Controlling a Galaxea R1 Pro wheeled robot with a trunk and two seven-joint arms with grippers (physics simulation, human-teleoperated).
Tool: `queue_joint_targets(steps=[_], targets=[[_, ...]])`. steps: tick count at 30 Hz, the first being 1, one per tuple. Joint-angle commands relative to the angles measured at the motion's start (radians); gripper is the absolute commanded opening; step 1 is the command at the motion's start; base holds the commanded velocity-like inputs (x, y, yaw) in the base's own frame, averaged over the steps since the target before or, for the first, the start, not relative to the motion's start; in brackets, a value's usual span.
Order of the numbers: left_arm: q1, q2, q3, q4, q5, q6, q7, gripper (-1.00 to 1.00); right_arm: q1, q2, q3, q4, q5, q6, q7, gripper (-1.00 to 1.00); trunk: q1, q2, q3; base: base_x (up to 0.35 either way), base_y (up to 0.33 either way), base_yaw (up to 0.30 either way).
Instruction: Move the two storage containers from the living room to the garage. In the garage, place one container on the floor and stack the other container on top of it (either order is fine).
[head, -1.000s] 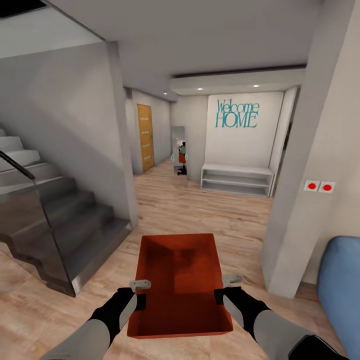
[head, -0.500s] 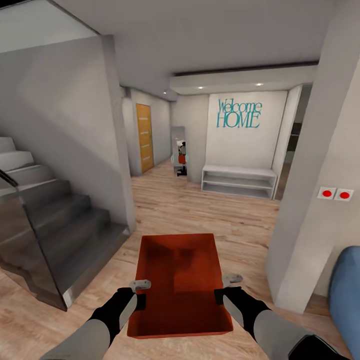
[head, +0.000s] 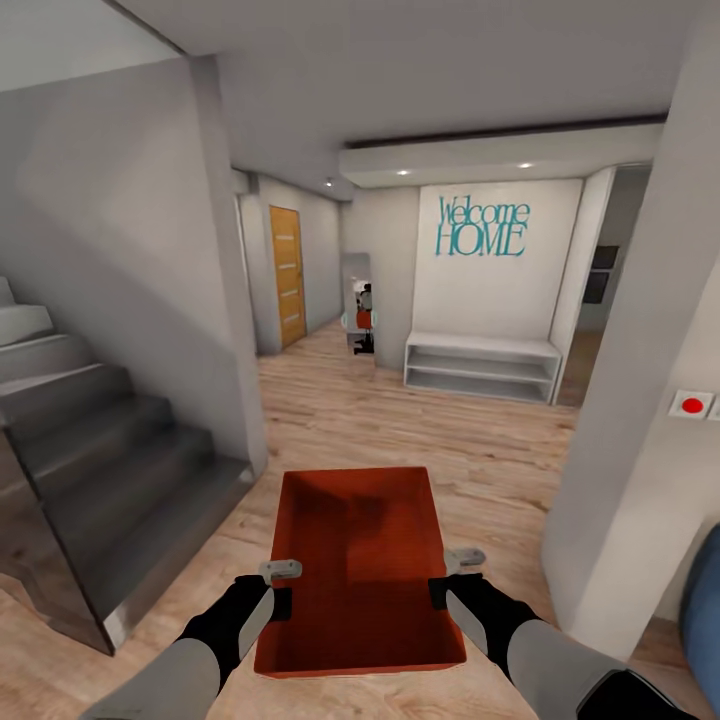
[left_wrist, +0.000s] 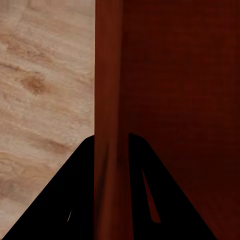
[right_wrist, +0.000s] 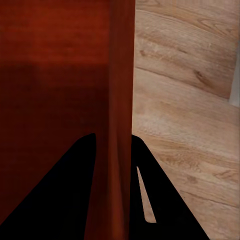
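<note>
Carried level over the wood plank floor (head: 400, 420): one storage container (head: 358, 570), left gripper (left_wrist: 111, 150) and right gripper (right_wrist: 114, 150) each clamped on a side wall.

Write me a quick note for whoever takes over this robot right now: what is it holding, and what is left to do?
Left gripper: shut on the container's left wall.
Right gripper: shut on its right wall.
The orange-red container is carried level in front of the robot, above the wood floor, in a hallway beside the stairs.
Done: one container picked up.
Left: reach the garage, set it down, fetch the second container, stack it.
</note>
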Motion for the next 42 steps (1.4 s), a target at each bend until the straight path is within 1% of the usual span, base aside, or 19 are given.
queue_joint_targets(steps=[1,42], targets=[[0.001,0.022,-0.008,0.011,-0.015,0.008,0.019,-1.00,-0.001,-0.001,0.019,-0.011,-0.010,-0.030,-0.006,-1.00,0.001,-0.001,-0.001,0.322,0.000,0.000],[0.001,0.022,-0.007,0.010,-0.015,0.008,0.019,-1.00,-0.001,-0.004,0.019,-0.011,-0.010,-0.030,-0.006,-1.00,0.001,-0.001,-0.001,0.323,0.000,-0.006]])
